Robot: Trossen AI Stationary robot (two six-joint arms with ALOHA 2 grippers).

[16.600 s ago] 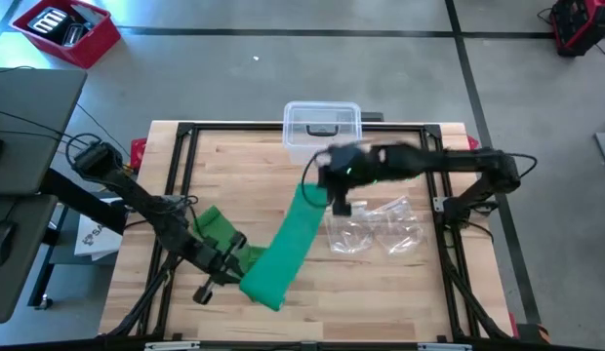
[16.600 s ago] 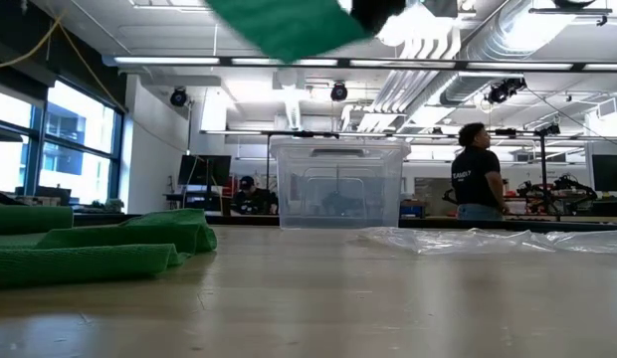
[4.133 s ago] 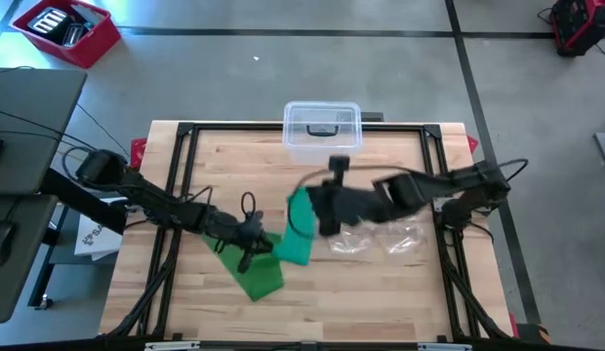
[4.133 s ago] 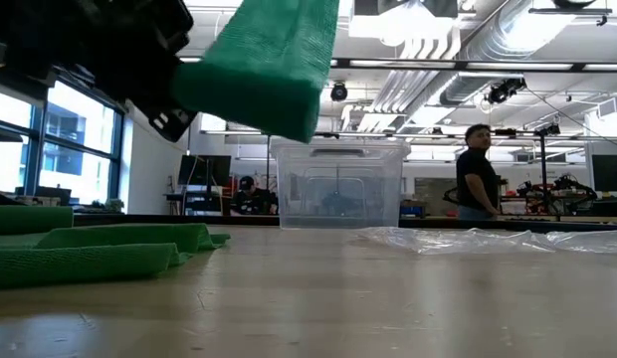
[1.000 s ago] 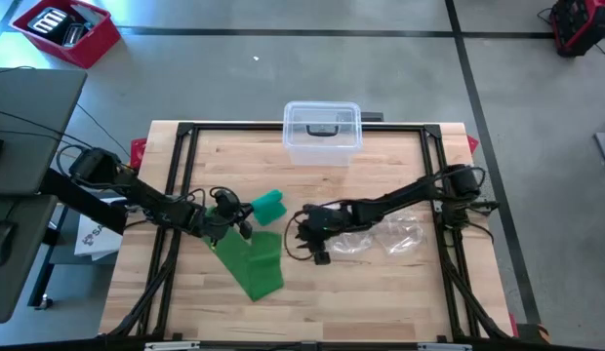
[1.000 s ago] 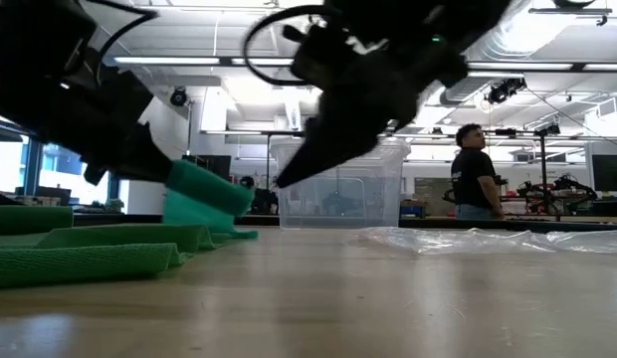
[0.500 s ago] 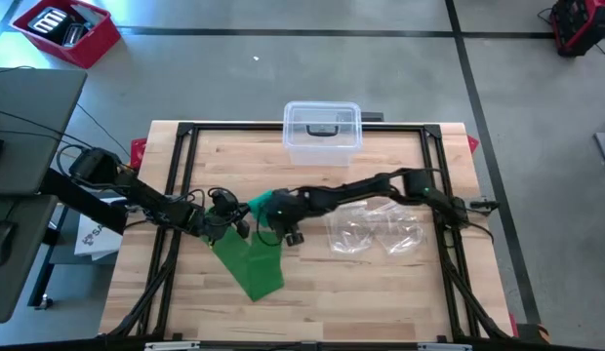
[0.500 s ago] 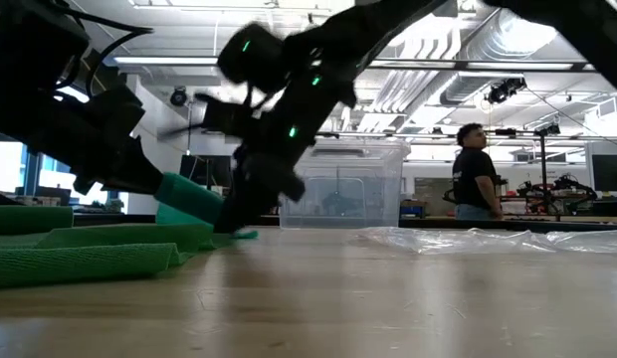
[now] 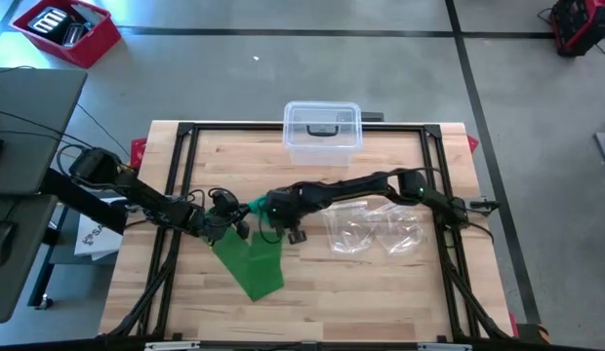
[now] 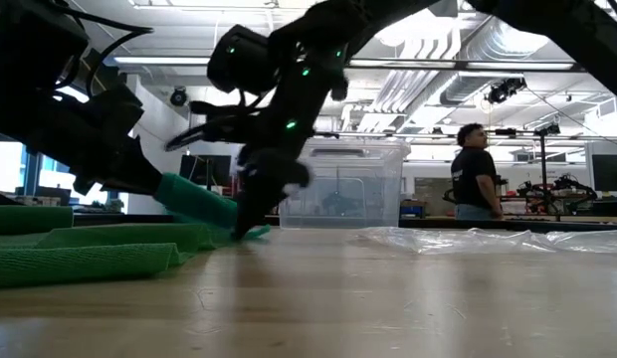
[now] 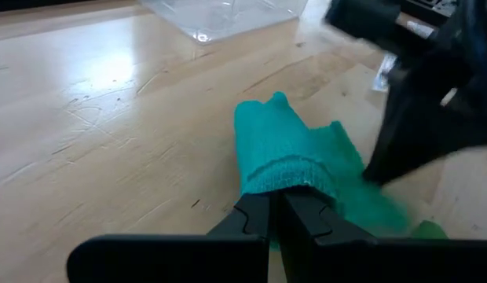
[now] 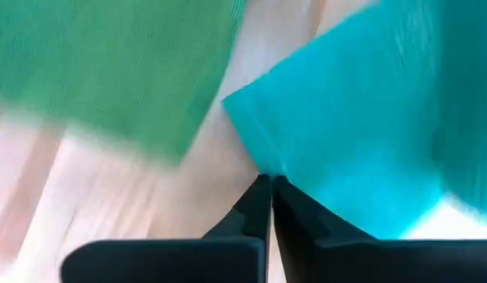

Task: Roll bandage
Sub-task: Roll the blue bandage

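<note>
Green bandage, part-rolled, being pinched at its rolled end by both grippers near table centre.

Left gripper, reaching in from 9 o'clock, is clamping shut on the rolled end, apparently to steady it. Right gripper, stretching across from 3 o'clock, is pinching shut on a corner of the same roll, seemingly to tuck or turn the next wrap. A separate, darker green cloth is trailing toward 6 o'clock, lying on the wooden table; only a short end of the bandage looks left to roll. Clear lidded plastic bin is sitting at 12 o'clock; contents cannot be told. Crumpled clear plastic wrapper is lying toward 3 o'clock, apart from the bandage. A person is standing in the room beyond.
</note>
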